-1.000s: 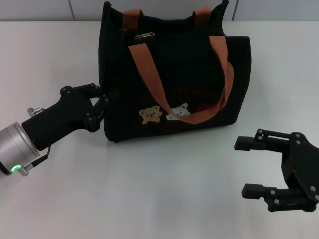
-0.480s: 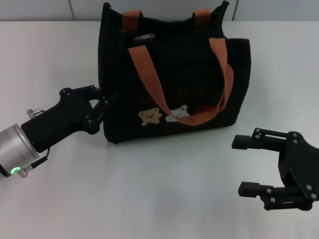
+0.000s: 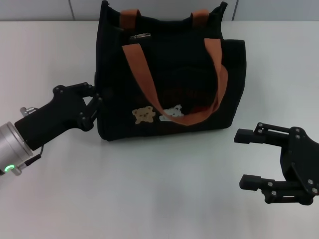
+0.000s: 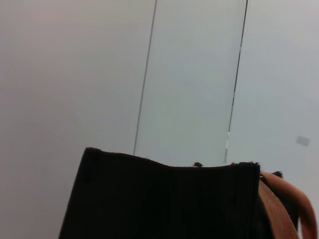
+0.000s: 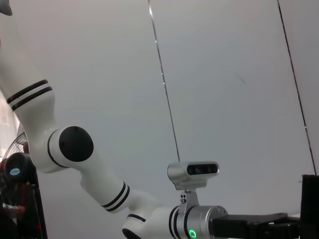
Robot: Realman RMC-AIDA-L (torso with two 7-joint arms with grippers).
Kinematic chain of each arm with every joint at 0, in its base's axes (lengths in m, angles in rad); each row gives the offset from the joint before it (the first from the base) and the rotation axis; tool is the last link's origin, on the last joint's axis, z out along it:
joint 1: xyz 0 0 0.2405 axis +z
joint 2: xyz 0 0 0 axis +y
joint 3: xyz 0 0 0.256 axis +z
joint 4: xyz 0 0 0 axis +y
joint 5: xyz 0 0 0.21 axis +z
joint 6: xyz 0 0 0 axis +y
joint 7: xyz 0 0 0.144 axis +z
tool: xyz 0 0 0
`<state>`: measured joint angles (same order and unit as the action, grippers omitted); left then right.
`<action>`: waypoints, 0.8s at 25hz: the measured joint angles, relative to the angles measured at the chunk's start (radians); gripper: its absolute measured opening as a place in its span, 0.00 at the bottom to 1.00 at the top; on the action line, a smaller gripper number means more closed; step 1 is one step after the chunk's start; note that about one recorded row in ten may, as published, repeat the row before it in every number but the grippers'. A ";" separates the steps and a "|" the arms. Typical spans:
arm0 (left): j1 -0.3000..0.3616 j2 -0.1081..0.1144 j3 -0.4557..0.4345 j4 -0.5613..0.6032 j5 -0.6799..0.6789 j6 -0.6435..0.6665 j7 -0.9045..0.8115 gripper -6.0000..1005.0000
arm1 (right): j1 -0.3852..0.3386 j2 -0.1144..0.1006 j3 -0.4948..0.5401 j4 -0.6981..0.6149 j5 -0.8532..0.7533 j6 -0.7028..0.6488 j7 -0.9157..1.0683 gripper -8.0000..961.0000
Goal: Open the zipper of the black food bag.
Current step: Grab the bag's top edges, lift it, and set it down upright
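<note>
The black food bag stands upright on the white table, one of its orange-brown straps hanging over the front above the small bear patches. The zipper's silver pull tab lies at the top edge, near the bag's left end. My left gripper is at the bag's lower left side, its fingers closed on the side fabric. The left wrist view shows mostly the wall, above the bag's black side panel and one strap. My right gripper hovers open above the table, in front of the bag's right end and apart from it.
The bag stands close to the table's far edge, with a grey panelled wall behind it. The right wrist view shows my left arm across the scene in front of the wall.
The bag and my left gripper have shifted together a little to the left. My right gripper has drifted slightly farther from me, still open.
</note>
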<state>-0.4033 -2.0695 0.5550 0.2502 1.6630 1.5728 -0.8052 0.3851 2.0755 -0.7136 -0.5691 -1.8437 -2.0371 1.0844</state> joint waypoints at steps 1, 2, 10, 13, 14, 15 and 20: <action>0.003 0.001 -0.001 0.015 0.000 0.002 -0.001 0.10 | 0.000 0.000 0.003 0.000 0.000 0.000 0.000 0.81; 0.003 0.001 -0.001 0.015 0.000 0.002 -0.001 0.10 | 0.000 0.000 0.006 0.000 0.000 0.000 0.000 0.81; 0.023 0.024 0.007 0.310 0.009 0.049 -0.163 0.10 | -0.001 0.000 0.034 0.001 0.000 0.000 0.000 0.81; 0.022 0.031 0.007 0.371 0.010 0.072 -0.199 0.10 | -0.002 0.000 0.038 0.009 0.000 0.002 0.000 0.81; 0.021 0.034 0.007 0.404 0.010 0.086 -0.219 0.10 | -0.002 0.000 0.042 0.015 0.000 0.005 0.000 0.81; 0.017 0.037 0.008 0.465 0.010 0.108 -0.254 0.10 | -0.002 -0.002 0.047 0.024 0.000 0.011 0.000 0.81; 0.002 0.035 0.028 0.612 0.012 0.129 -0.345 0.10 | -0.005 -0.003 0.054 0.029 0.000 0.022 0.000 0.81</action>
<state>-0.4008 -2.0347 0.5827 0.8617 1.6752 1.7020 -1.1503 0.3801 2.0726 -0.6596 -0.5402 -1.8439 -2.0155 1.0846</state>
